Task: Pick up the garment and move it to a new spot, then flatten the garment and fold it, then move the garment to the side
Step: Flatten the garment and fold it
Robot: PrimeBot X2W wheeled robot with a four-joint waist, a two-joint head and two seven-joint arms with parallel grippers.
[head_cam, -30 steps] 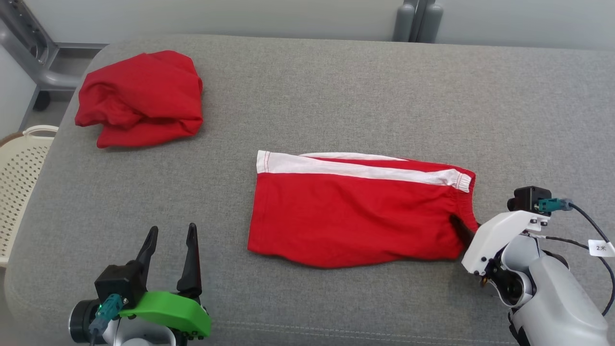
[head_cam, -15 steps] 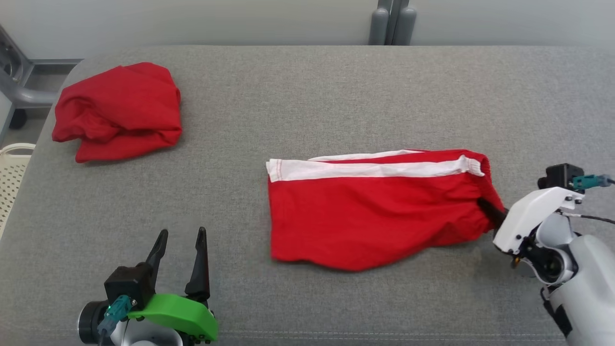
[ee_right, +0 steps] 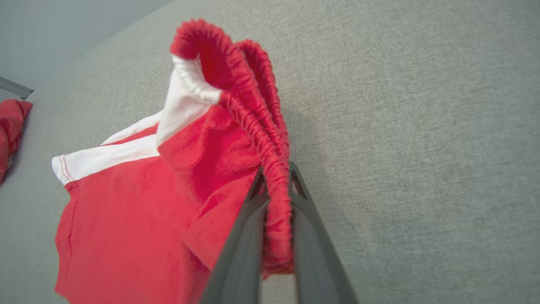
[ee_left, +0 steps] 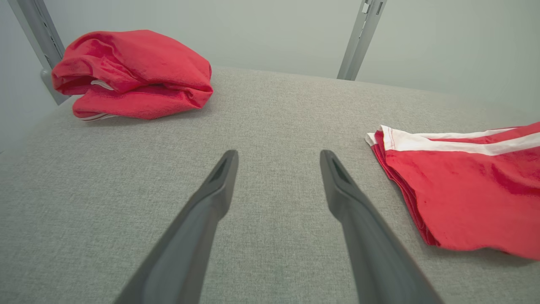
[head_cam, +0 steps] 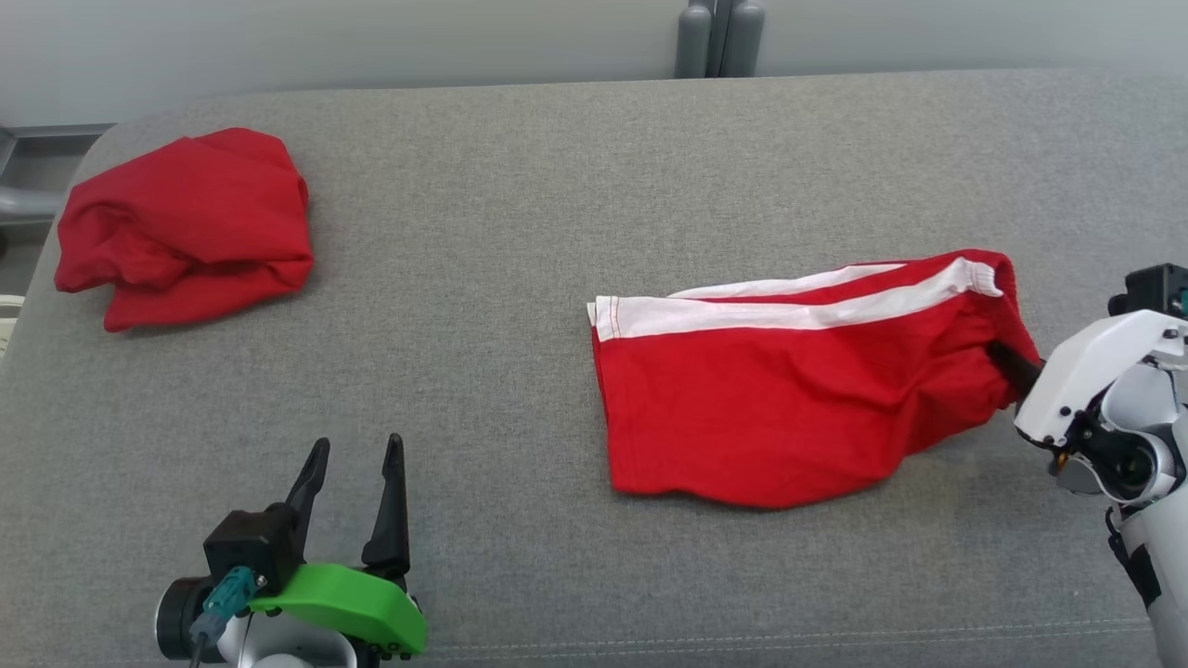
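1. Padded grey surface [head_cam: 520, 186]: it carries everything you are working with. Grey fabric shows on the robot's right, past the shorts, which I judge to be the side they are headed for.
2. Red shorts [head_cam: 780, 417]: these sit right of centre, mostly flat on the padding and folded double. Their long axis runs across your head view from left to right, tilted so the right end lies farther away. The leg hem [head_cam: 603, 325] points to the robot's left and the elastic waistband [ee_right: 261, 139] to its right. The white side stripe [head_cam: 798, 314] runs along the far edge.
3. Bundled red garment [head_cam: 186, 223]: this sits at the far left corner, well apart from the shorts. It looks like a piece already set aside, though that is only a judgement.
4. Right gripper [ee_right: 276, 173]: the fingers are clamped on the waistband, with the elastic pinched between them. That end is raised off the padding while the rest lies down. I read the one-end hold as meant to let the cloth trail without unfolding.
5. Left gripper [head_cam: 357, 442]: it is near the front edge, with the fingers spread wide and nothing between them. It is well apart from the shorts and looks parked out of the way.
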